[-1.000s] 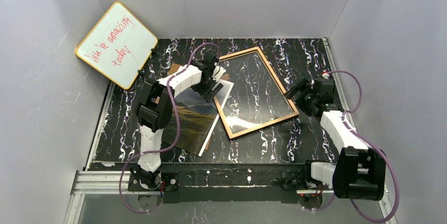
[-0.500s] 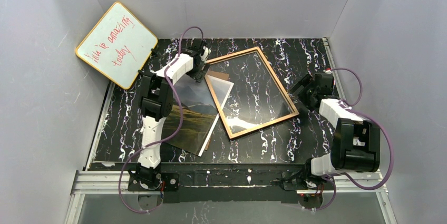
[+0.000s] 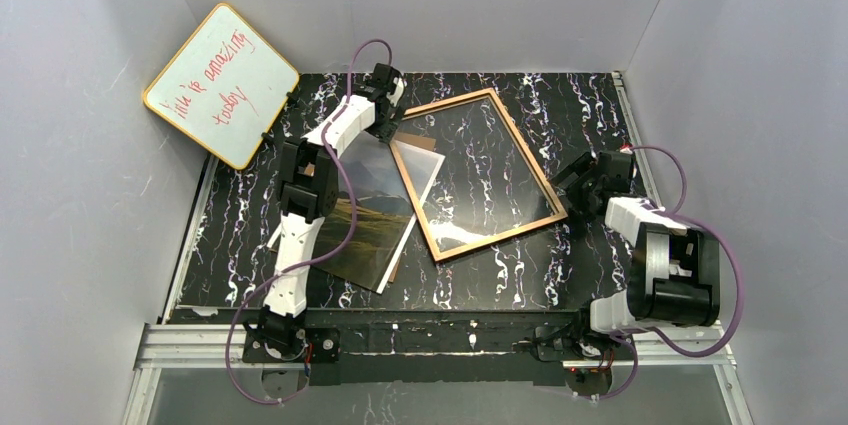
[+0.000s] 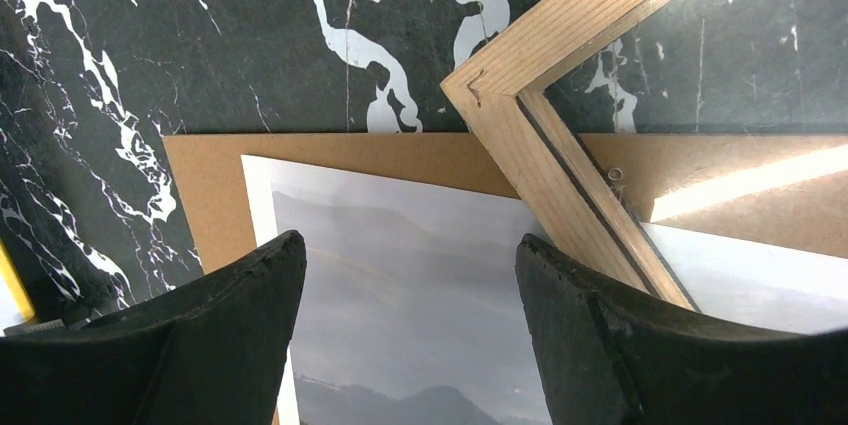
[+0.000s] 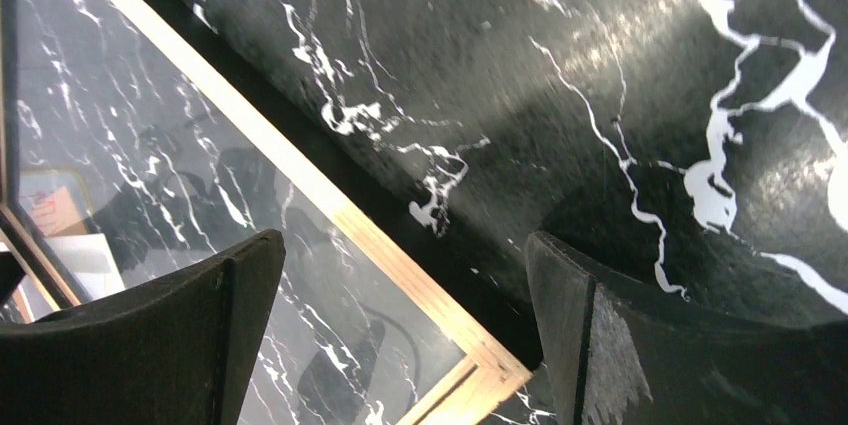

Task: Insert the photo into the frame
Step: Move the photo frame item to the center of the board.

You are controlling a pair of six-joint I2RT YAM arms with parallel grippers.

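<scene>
The frame (image 3: 500,235) lies flat in the middle of the table, light wood side up, with the marbled table showing through its glass. The photo (image 3: 365,215), a misty mountain print, lies picture up to its left, on a brown backing panel (image 3: 425,145). The upper right corner of the photo is tucked under the frame's left rail (image 4: 520,115). My left gripper (image 3: 386,123) hovers open over the photo's top edge (image 4: 400,245), next to the frame's far left corner. My right gripper (image 3: 573,188) is open above the frame's right corner (image 5: 370,249). Neither gripper holds anything.
A yellow-edged whiteboard (image 3: 222,85) with red writing leans against the left wall. The backing panel (image 4: 210,165) sticks out past the photo's top and left edges. Grey walls close in the black marbled table (image 3: 500,285) on three sides.
My left gripper has moved away from me, from over the photo's upper right part to the frame's far left corner. The right arm has come down, its gripper staying near the frame's right corner.
</scene>
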